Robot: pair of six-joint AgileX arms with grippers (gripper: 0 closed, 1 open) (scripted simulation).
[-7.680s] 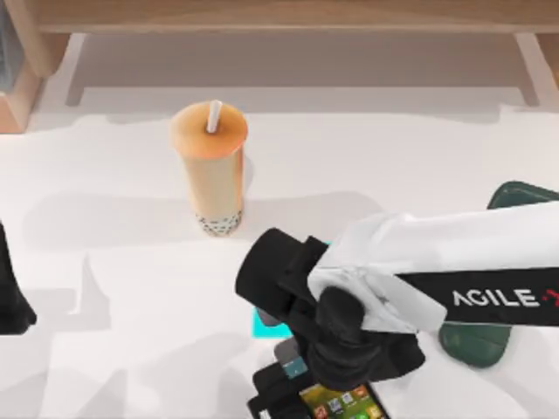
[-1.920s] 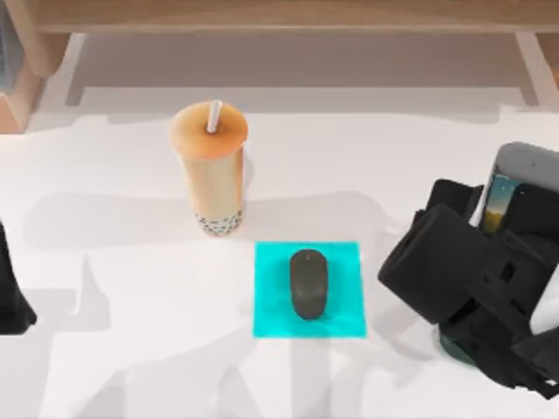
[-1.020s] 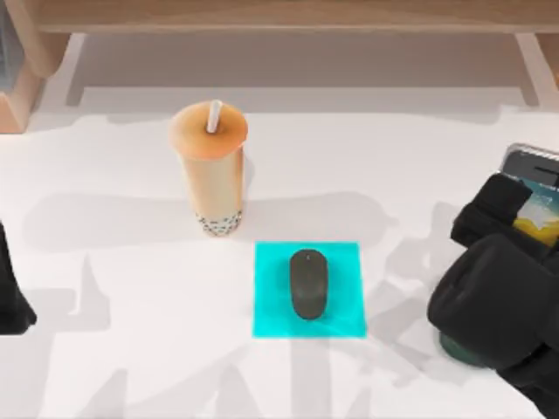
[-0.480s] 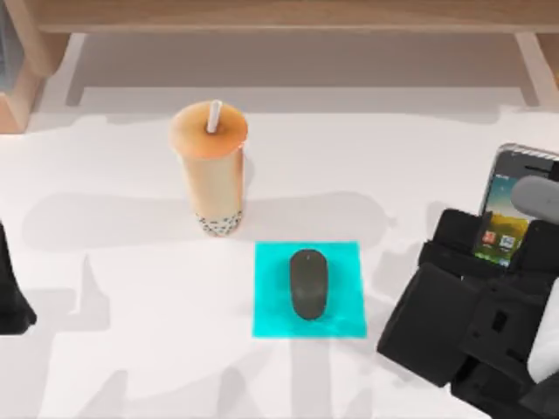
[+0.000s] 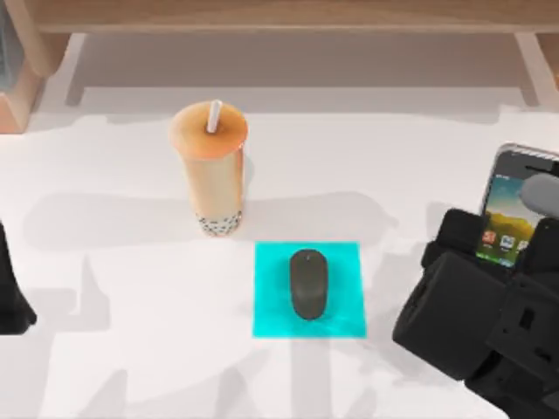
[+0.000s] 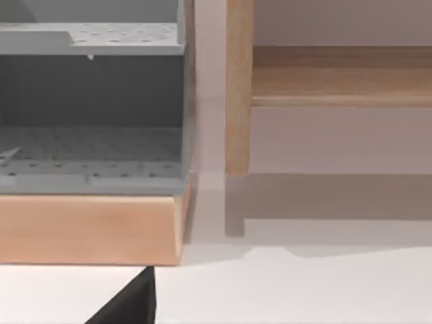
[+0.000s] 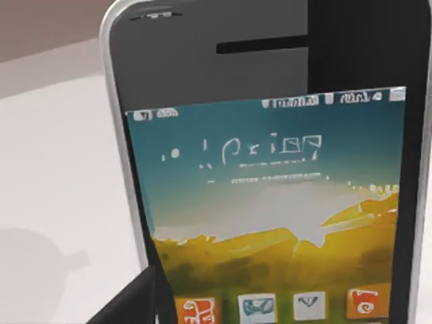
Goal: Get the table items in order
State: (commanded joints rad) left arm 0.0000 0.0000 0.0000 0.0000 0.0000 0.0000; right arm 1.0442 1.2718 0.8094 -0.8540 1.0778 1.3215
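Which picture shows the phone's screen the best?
The right wrist view shows it best: the phone is close up, so its colourful screen and little icons are easy to see. In the top view the phone stands at the table's right side, partly behind the right arm. The left wrist view looks at a wooden shelf instead.

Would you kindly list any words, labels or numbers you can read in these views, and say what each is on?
None can be read.
Smartphone screen: white clock-like characters and a smaller line beneath, too garbled to read.
Smartphone status bar and app icons: too small to read.
Bubble tea cup, mouse, cyan pad: no text.
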